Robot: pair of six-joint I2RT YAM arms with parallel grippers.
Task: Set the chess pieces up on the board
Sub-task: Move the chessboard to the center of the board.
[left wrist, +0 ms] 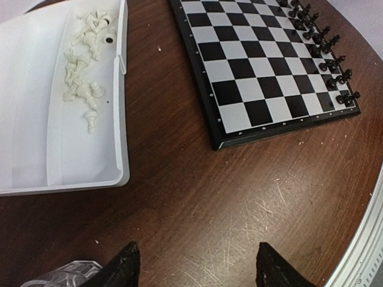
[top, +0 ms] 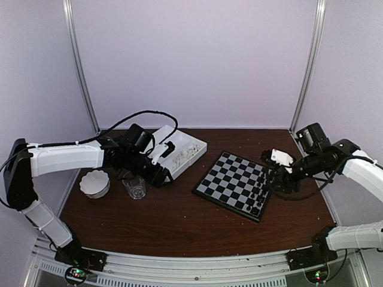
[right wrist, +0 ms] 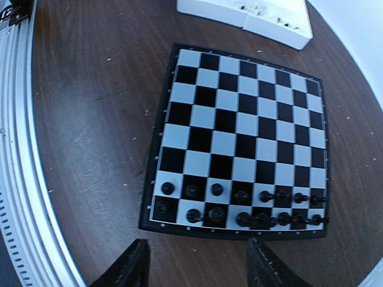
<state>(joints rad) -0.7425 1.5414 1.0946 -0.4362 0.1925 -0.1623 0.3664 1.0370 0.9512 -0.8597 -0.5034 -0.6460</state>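
With black pieces point(top: 258, 197) set, white pieces point(top: 182, 156) in the tray point(top: 199, 144), at ten o'clock of the board point(top: 230, 179), are judged next; left claw point(left wrist: 197, 266) and right claw point(right wrist: 197, 266) are released, empty.

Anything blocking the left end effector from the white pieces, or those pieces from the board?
Nothing visible. Only the tray wall rims the white pieces; bare table lies between the open left end effector, tray and board. The glass sits aside.

Black chessmen point(right wrist: 241, 195) along board point(right wrist: 239, 137) edge, white chessmen point(left wrist: 81, 89) in tray point(left wrist: 30, 119)
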